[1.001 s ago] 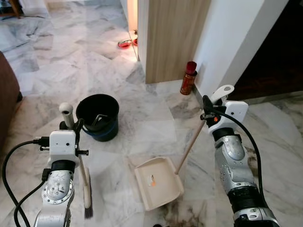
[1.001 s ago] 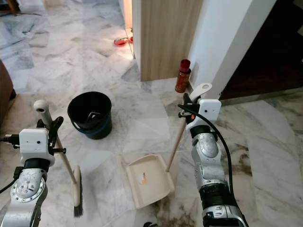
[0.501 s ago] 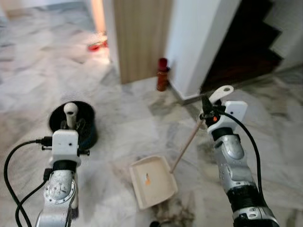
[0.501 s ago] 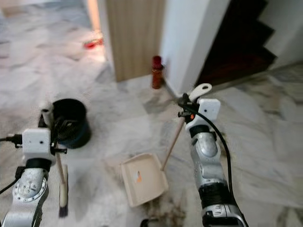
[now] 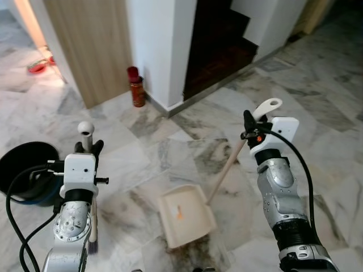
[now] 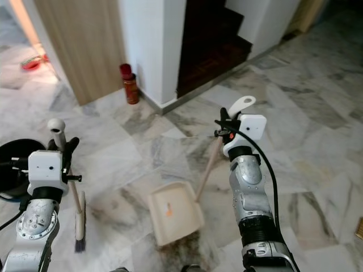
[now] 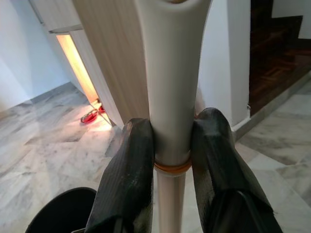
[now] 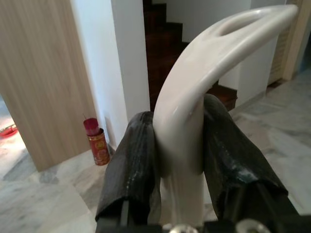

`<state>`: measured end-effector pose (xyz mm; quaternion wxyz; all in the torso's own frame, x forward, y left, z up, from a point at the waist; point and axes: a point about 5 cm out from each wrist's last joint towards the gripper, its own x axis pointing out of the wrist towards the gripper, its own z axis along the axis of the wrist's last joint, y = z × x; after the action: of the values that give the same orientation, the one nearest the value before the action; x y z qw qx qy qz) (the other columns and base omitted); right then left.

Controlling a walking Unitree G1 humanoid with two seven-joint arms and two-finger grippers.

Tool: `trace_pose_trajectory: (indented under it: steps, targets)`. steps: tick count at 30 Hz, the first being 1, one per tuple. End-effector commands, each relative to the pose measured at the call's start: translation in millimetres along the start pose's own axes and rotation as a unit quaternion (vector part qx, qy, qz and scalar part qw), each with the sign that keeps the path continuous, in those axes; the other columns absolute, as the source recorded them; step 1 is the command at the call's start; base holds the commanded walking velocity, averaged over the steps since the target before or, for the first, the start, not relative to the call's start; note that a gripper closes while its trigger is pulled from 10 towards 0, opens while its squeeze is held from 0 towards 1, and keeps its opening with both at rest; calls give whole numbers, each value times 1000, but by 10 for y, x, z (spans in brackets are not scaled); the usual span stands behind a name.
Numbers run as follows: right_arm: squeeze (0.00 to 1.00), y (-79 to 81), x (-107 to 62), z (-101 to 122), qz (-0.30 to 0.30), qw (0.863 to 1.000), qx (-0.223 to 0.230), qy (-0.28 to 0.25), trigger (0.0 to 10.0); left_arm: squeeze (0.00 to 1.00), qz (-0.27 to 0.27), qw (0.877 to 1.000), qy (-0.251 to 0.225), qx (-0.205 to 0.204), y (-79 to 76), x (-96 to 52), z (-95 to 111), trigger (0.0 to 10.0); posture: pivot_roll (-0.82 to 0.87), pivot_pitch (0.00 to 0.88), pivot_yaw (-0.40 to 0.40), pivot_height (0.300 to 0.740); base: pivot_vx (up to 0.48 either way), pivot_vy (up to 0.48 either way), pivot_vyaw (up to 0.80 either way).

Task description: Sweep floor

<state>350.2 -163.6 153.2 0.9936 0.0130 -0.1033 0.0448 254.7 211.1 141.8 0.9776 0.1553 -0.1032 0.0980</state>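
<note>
My left gripper (image 7: 170, 141) is shut on the white handle of a small broom (image 5: 86, 134), whose dark bristles (image 6: 79, 245) hang near the marble floor at my left. My right gripper (image 8: 180, 141) is shut on the curved white grip of the dustpan handle (image 5: 266, 107). Its wooden shaft (image 5: 227, 170) slants down to the cream dustpan (image 5: 186, 215), which rests flat on the floor between my arms. A small orange speck (image 5: 179, 213) lies in the pan. A dark veined patch (image 5: 193, 252) marks the floor just in front of the pan's lip.
A black bucket (image 5: 25, 170) stands at the left edge. A red can (image 5: 136, 88) sits by the white wall corner (image 5: 161, 51), beside a wooden panel (image 5: 91, 45). Dark wooden stairs (image 5: 218, 45) rise behind. Red bowls (image 5: 38, 67) lie far left.
The whole view has swung to the right: bucket, can and wall have slid left, and the stairs have come into the middle. Both grippers still hold their handles.
</note>
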Motion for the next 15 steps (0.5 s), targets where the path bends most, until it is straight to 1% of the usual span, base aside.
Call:
trace_pose_trajectory:
  steps: [1, 3, 4, 9, 11, 15]
  targets:
    - [0, -46, 13, 66, -7, 1000, 6, -15, 10000, 0, 3, 1000, -15, 5, -5, 11, 63, 10000, -22, 153, -43, 740, 0, 0, -800]
    - [0, -46, 14, 68, -8, 1000, 6, -15, 10000, 0, 3, 1000, -15, 5, -4, 12, 63, 10000, -24, 155, -43, 740, 0, -270, -800]
    - [0, -47, 15, 68, -8, 1000, 6, -14, 10000, 0, 4, 1000, -14, 0, -5, 13, 59, 10000, -24, 157, -42, 740, 0, 0, -800]
    - [0, -49, 18, 72, -8, 1000, 5, -14, 10000, 0, 3, 1000, -14, 3, -2, 15, 60, 10000, -25, 158, -42, 740, 0, 0, -800]
    - [0, -49, 18, 72, -9, 1000, 5, -14, 10000, 0, 3, 1000, -13, 6, 0, 14, 57, 10000, -25, 158, -42, 740, 0, -285, -800]
    - [0, -47, 21, 74, -10, 1000, 4, -14, 10000, 0, 3, 1000, -13, 5, 4, 16, 56, 10000, -26, 158, -40, 740, 0, -480, -800]
